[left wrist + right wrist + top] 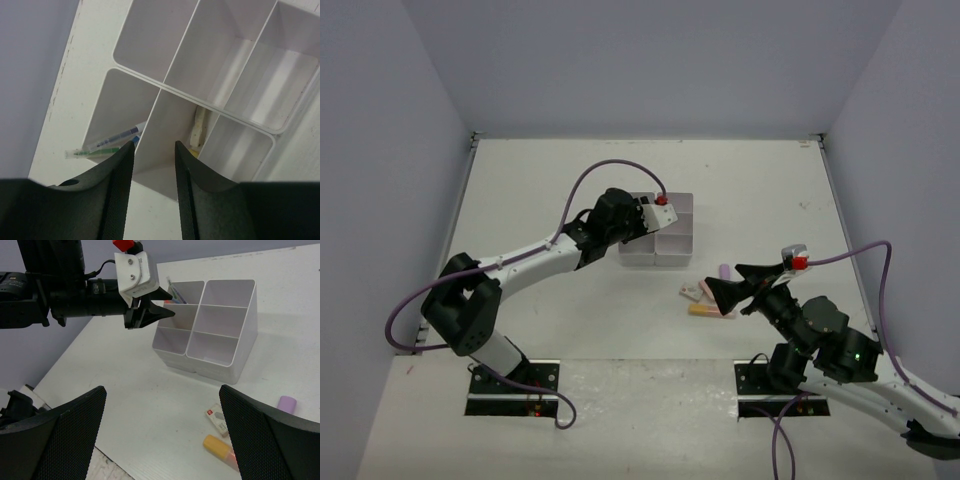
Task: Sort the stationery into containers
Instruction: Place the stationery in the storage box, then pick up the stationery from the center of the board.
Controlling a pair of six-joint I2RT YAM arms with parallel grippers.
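The white six-compartment organizer [670, 248] stands near the middle of the bench [540, 190]. One of its corner compartments holds a few thin pens [107, 145], which lean against its wall. The neighbouring compartment holds a pale, upright piece [199, 131], possibly an eraser or a marker; it is too shadowed to tell. The other compartments that show are bare.

On the bench to the organizer's right and nearer the arms lie four loose pieces. A pink-and-white eraser [218, 418], a pink piece and an orange marker [220, 446] are just beside each other. A small purple piece [287, 403] lies a little apart from them.

The left claw [154, 147] hangs over the organizer above the wall beside the pens. Its jaws are a narrow way apart, with nothing between them. The right claw [162, 389] hovers above the loose pieces, spread wide and holding nothing.
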